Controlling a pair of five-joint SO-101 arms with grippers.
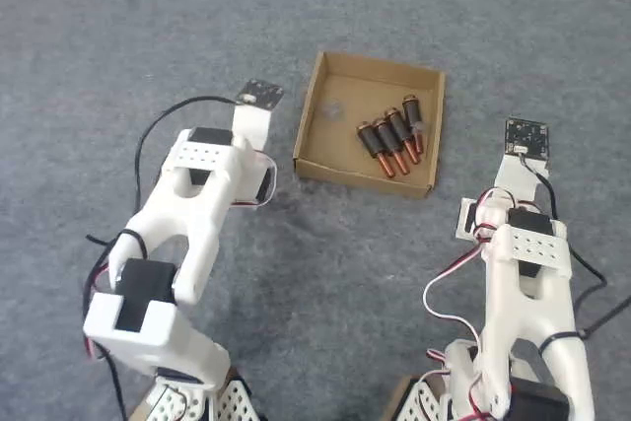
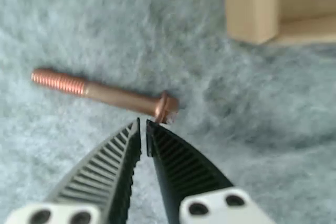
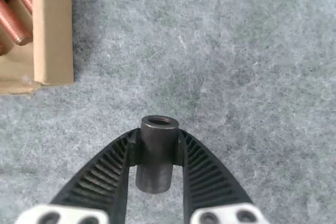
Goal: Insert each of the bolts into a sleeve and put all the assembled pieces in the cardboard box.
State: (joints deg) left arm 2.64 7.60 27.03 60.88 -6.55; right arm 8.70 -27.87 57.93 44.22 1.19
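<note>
A copper bolt (image 2: 105, 94) lies flat on the grey carpet, its head just beyond the tips of my left gripper (image 2: 143, 124). That gripper is shut with nothing in it. My right gripper (image 3: 157, 136) is shut on a black sleeve (image 3: 156, 156), held upright with its bore facing up, low over the carpet. The cardboard box (image 1: 320, 110) sits at the back between the two arms and holds several assembled pieces (image 1: 392, 140) lying side by side. The left arm (image 1: 202, 194) stands just left of the box, and the right arm (image 1: 527, 263) is to the box's front right.
A box corner (image 2: 252, 9) rises close beyond the bolt. Another box wall (image 3: 52, 30) stands off to the side of the held sleeve, with threaded bolt ends (image 3: 13, 22) inside. Cables trail beside both arms. Grey carpet (image 1: 365, 273) covers the table between them.
</note>
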